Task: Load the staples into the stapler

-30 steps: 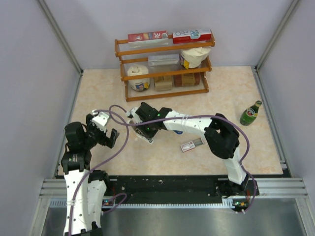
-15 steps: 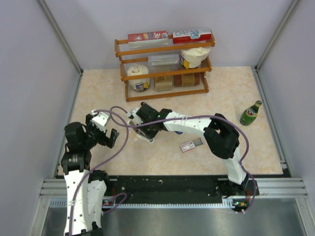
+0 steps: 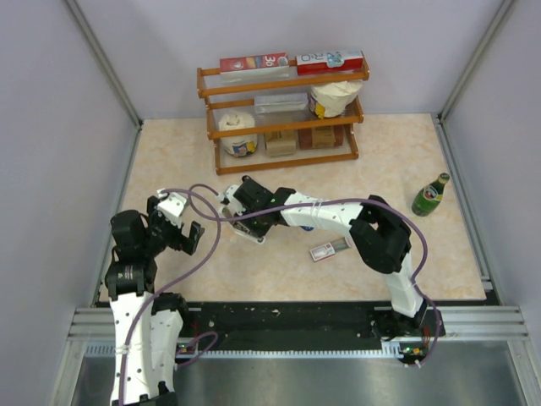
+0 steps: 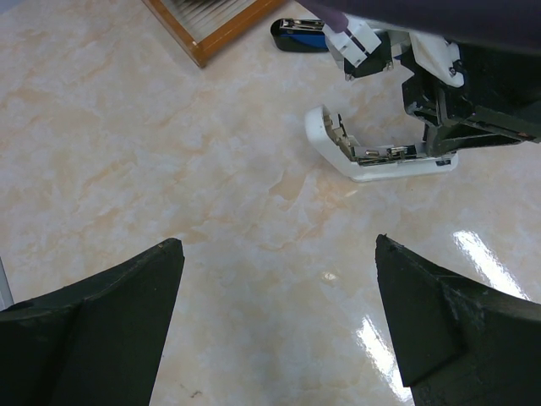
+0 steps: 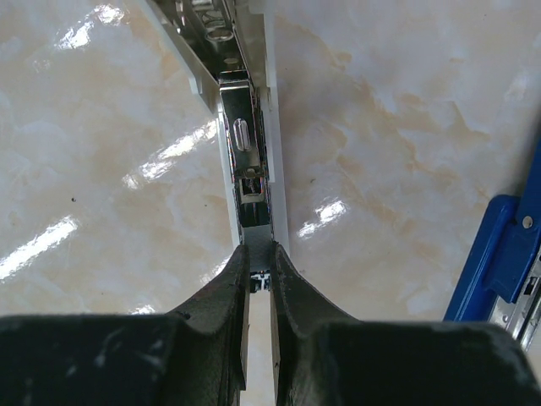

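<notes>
The white stapler (image 5: 245,161) lies opened on the table, its metal staple channel facing up; it also shows in the left wrist view (image 4: 372,156) and from above (image 3: 251,236). My right gripper (image 5: 259,252) is shut on a thin grey staple strip (image 5: 258,241) and holds it at the near end of that channel. From above, the right gripper (image 3: 240,222) reaches across to the left. The red-and-white staple box (image 3: 329,249) lies on the table to the right. My left gripper (image 4: 277,245) is open and empty over bare table, short of the stapler.
A blue stapler (image 5: 499,254) lies just right of the white one, also in the left wrist view (image 4: 300,34). A wooden rack (image 3: 283,127) with boxes and jars stands at the back. A green bottle (image 3: 430,195) stands at the right.
</notes>
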